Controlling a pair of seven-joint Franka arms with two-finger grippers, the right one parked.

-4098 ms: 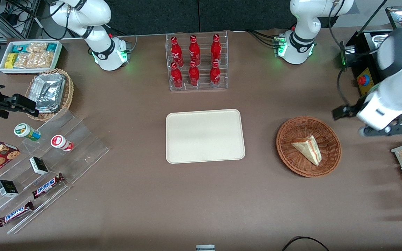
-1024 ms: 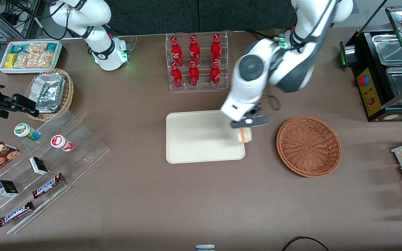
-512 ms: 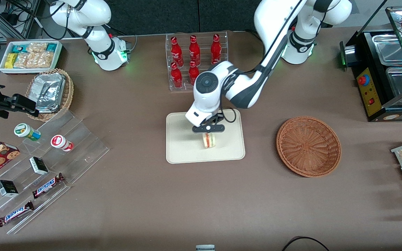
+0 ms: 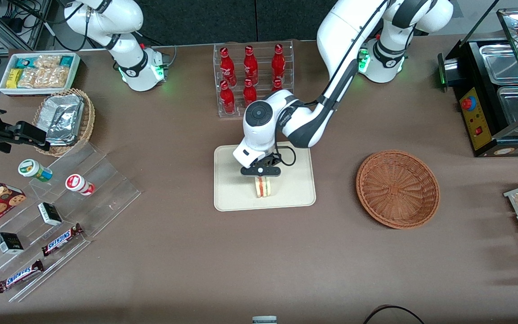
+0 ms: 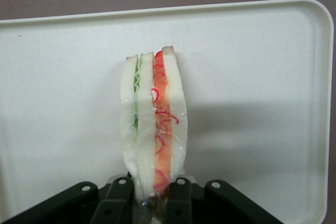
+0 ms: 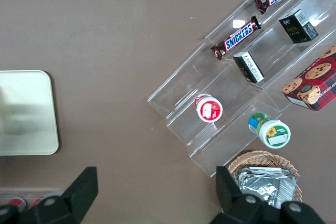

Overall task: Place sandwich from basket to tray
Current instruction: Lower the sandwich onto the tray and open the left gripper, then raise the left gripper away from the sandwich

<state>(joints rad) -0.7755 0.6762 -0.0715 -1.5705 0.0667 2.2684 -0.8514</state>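
The sandwich, a plastic-wrapped wedge of pale bread with red and green filling, hangs cut edge out over the cream tray. My left gripper is shut on its end and holds it just above the tray's middle, nearer the front camera than the bottle rack. In the left wrist view the sandwich stands between the black fingers of the gripper, with the tray beneath it. The reddish-brown wicker basket sits empty beside the tray, toward the working arm's end.
A clear rack of red bottles stands farther from the front camera than the tray. Toward the parked arm's end are a tan basket of foil packets, a white snack bin and clear steps with snack bars. A warmer stands past the basket.
The arm has carried the sandwich from the basket to over the tray. In the last half second it shifted slightly toward the parked arm's end and lower.
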